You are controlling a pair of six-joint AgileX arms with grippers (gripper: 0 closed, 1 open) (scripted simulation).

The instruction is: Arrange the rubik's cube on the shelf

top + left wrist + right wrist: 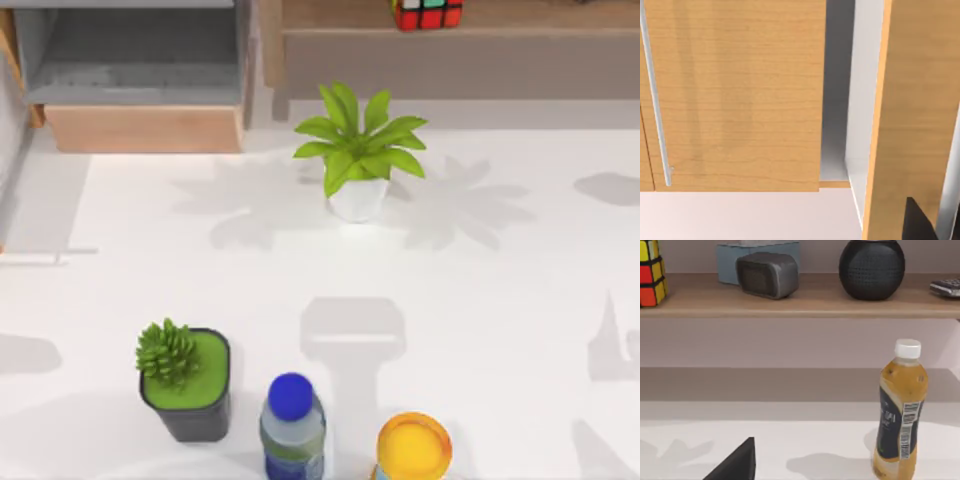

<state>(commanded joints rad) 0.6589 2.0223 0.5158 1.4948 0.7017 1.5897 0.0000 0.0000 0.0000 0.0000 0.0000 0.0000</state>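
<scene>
1. Nearest the top view's bottom edge I have a blue-capped bottle (292, 425), a yellow-lidded jar (413, 446) to its right, and a succulent in a dark square pot (186, 382) to its left.
2. Mid-table stands a leafy plant in a white pot (358, 152), well apart from that front row.
3. At the far left sits a grey box compartment (140, 70) with a light-wood base.
4. Farthest back, the rubik's cube (427, 12) already rests on the shelf (460, 40), close to its front edge.
5. My right wrist view puts the cube at the ledge's end, with a grey clock (767, 274) and a black round speaker (871, 268) further along; an amber drink bottle (900, 410) stands on the table below.
6. I cannot tell how either gripper's jaws stand.
7. Risk, as I judge it: any nudge near that front lip could tip the cube off, and a careless retreat could topple the amber bottle.
</scene>
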